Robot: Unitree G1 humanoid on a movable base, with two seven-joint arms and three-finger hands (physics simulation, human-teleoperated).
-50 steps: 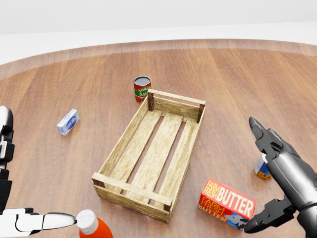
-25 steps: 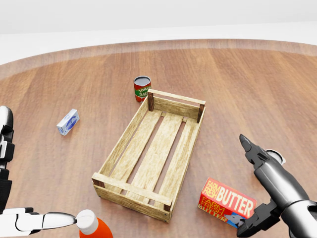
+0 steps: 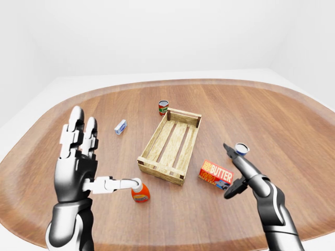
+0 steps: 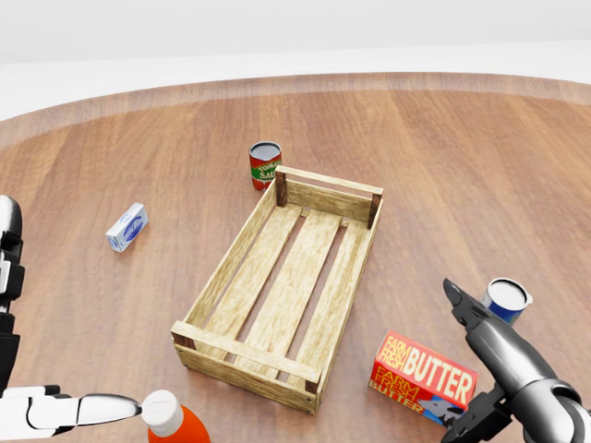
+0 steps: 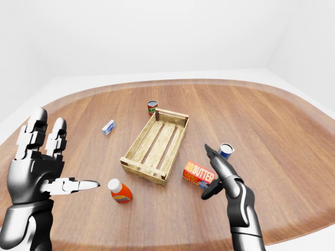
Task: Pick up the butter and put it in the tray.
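1. In the left-eye view, the right hand (image 3: 234, 170) is standing spread open beside the butter (image 3: 216, 174), one finger reaching over the box's right end and the thumb sitting low at its near corner; nothing is grasped yet. The butter is lying on the table (image 3: 293, 125), just right of the tray's (image 3: 171, 144) near end. A good grasp probably means bracketing the box across its narrow depth before closing (a pinch on one corner would likely twist it), while keeping clear of the blue can (image 3: 241, 149) just behind the fingers.

2. In the head view, the butter is showing at bottom right, its label facing up, apart from the tray wall. The left hand (image 4: 55, 406) is entering at bottom left, a finger pointing toward the orange bottle (image 4: 171, 420); it is holding nothing.

3. In the right-eye view, the left hand is raised, open-palmed, well apart from the work. Counting here: one butter box, one tray, two cans (the red can (image 5: 152, 107) beyond the tray and the blue one), one orange bottle, one small blue-white box (image 5: 108, 127).
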